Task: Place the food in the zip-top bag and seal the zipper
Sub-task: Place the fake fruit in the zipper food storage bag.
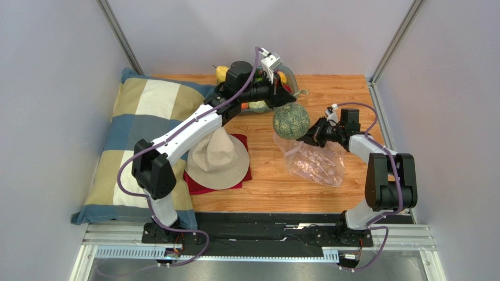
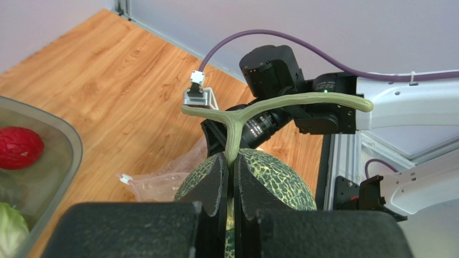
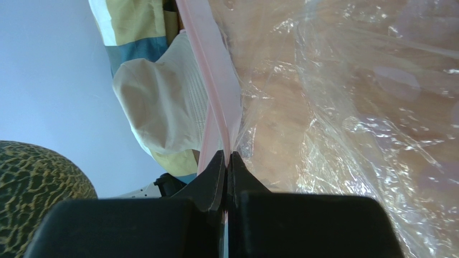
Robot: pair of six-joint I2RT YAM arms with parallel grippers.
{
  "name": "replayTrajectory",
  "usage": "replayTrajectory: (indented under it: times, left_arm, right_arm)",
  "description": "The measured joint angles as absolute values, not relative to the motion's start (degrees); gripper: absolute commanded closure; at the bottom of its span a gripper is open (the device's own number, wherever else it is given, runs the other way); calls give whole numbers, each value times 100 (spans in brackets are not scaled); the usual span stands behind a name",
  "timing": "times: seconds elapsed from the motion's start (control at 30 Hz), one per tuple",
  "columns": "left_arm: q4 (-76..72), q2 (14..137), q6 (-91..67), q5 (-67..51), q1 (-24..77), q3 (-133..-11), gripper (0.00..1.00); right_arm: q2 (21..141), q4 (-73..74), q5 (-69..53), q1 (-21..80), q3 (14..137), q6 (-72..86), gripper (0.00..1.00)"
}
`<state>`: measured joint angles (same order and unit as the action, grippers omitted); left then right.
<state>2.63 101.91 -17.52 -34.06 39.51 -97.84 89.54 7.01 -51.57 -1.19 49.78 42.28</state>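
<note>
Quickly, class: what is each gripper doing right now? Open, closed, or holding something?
Left gripper: closed on the stem of the melon.
Right gripper: closed on the zipper strip of the bag.

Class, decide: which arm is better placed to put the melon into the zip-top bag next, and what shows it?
Left. The left gripper is shut on the green melon by its stem, right by the zip-top bag. The right gripper is occupied, pinching the bag's zipper.
</note>
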Motion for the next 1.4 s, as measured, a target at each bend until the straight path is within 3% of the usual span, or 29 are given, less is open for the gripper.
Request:
replayTrajectory:
  times: [0.93, 1.2, 1.4]
  left_arm:
    - [-1686, 11231, -3157, -2781, 3920, -8108, 100]
    - [-1605, 11268, -2477, -2309, 3798, -7522, 100]
    - [-1253, 11093, -1096, -1973, 3970, -7456, 100]
  right_arm:
    - [9623, 360, -4805, -119, 4386, 3544, 100]
    - [9649, 554, -4694, -119, 4388, 3308, 100]
    - [9649, 705, -4676, -119, 4416, 3129, 100]
